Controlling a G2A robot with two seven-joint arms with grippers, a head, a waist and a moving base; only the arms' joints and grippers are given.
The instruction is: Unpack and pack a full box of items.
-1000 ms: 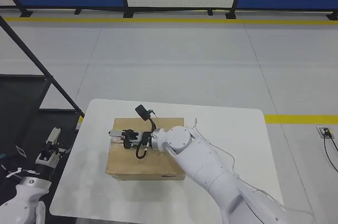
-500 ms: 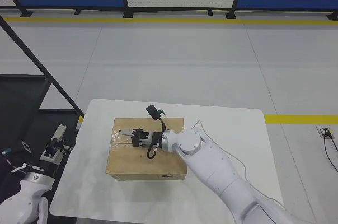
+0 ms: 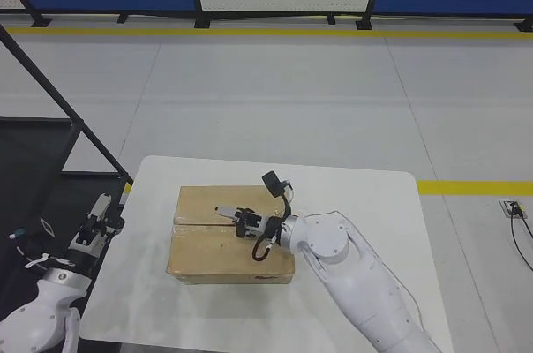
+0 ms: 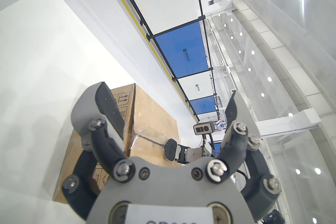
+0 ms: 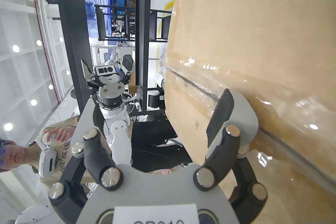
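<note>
The sealed box [image 3: 205,256] is sitting in the middle of the counter [image 3: 364,203]. I'm holding my right gripper [image 5: 155,114] spread wide over its top, one finger [image 5: 231,114] right at the taped seam [image 5: 199,86]. My left gripper [image 4: 168,99] is hanging spread too, off the counter's left edge.
</note>
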